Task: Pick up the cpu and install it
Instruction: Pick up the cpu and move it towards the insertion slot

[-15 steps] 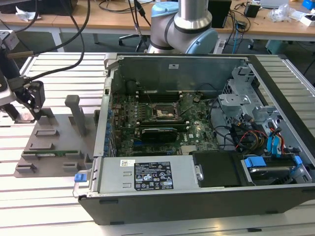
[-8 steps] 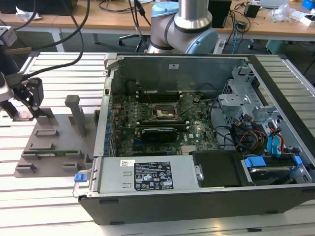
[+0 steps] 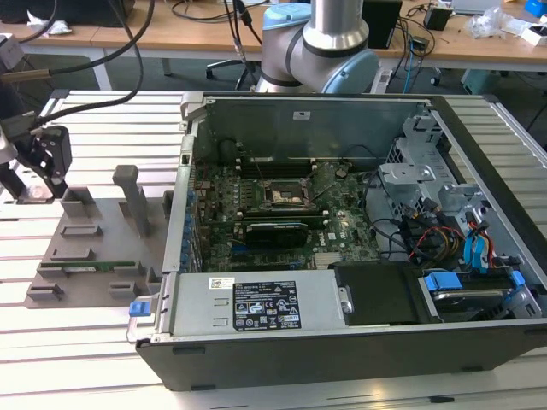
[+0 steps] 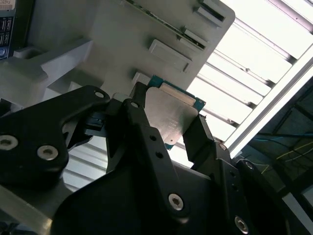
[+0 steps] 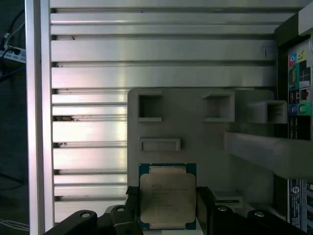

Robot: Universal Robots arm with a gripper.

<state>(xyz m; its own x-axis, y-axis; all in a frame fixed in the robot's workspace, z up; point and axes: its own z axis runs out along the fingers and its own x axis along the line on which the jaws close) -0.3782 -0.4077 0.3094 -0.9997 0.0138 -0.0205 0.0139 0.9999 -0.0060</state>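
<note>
Black hand gripping the flat, square, silver-topped cpu
It's over the grey plastic holder tray, probably not touching it.

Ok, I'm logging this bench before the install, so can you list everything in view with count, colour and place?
table: one, silver slats, under everything.
fixture tray: one, grey, on the table at the exterior view's left.
memory stick: one, green, lying in the fixture tray.
cpu: one, silver-grey top with green rim, well above the fixture tray.
computer case: one, black, open, at the exterior view's right.
motherboard: one, green, inside the computer case.
socket: one, black-framed, on the motherboard.
arm: one, silver and light blue, behind the computer case.
hand: one, black, shut on the cpu's edges.
</note>
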